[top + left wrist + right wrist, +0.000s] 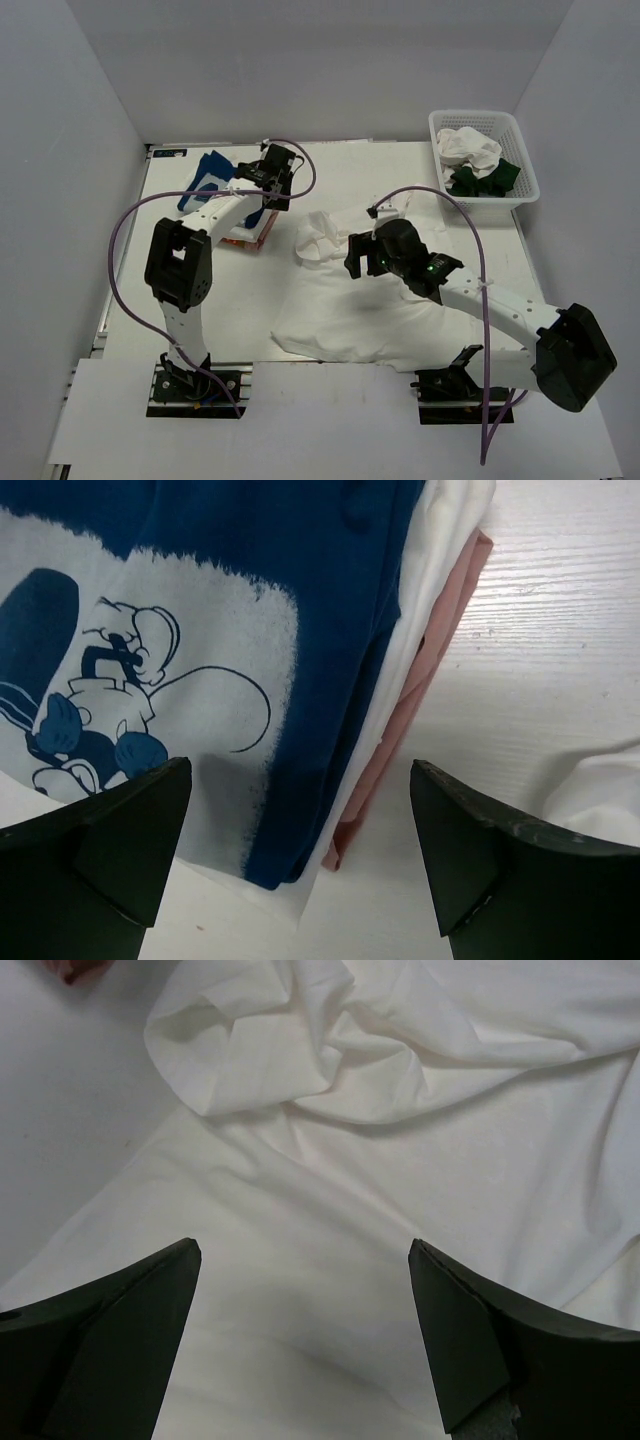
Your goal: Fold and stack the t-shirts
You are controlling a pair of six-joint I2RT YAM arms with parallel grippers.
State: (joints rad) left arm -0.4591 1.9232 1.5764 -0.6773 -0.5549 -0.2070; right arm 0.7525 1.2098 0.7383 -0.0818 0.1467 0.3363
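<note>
A large white t-shirt point(360, 300) lies spread and rumpled in the middle of the table, its upper left part bunched; it also fills the right wrist view point(420, 1150). My right gripper point(352, 256) hangs open just above it, empty point(305, 1290). A folded stack sits at the back left: a blue t-shirt with white cartoon print point(200, 610) on top, a white one point(425, 590) and an orange-pink one point(420, 690) under it. In the top view the stack point(208, 180) is partly hidden by my left arm. My left gripper point(281, 183) is open over the stack's edge point(300, 820).
A white basket point(523, 170) at the back right holds crumpled white point(468, 147) and dark green point(485, 178) cloths. Grey walls close in the table on three sides. Purple cables loop above both arms.
</note>
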